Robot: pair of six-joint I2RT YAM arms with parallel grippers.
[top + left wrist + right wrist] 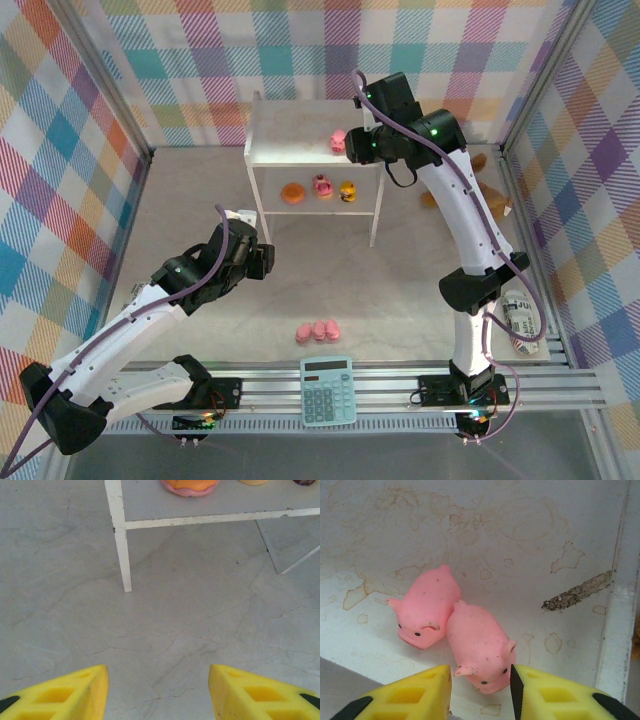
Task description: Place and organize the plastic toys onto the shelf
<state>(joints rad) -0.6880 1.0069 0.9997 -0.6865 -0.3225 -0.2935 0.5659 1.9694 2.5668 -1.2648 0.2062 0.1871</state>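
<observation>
The white shelf (pixel 290 135) stands at the back of the table. On its stained top (pixel 520 540) two pink pigs lie side by side, one (pixel 426 611) to the left of the other (pixel 480 647). My right gripper (pixel 480 676) is open, with its yellow fingers on either side of the nearer pig's snout; the left finger stands clear of the pig. The lower board (pixel 210 505) carries an orange disc (pixel 293 193), a pink cupcake piece (pixel 322 186) and a yellow duck (pixel 347 190). Three more pigs (pixel 318 331) lie in a row on the table. My left gripper (pixel 158 680) hangs open and empty over bare table before the shelf's leg (pixel 120 535).
A teal calculator (pixel 326 391) rests on the front rail. A brown plush animal (pixel 490 190) lies right of the shelf, behind the right arm. A white printed roll (pixel 522 320) sits by the right wall. Plaid walls close in three sides.
</observation>
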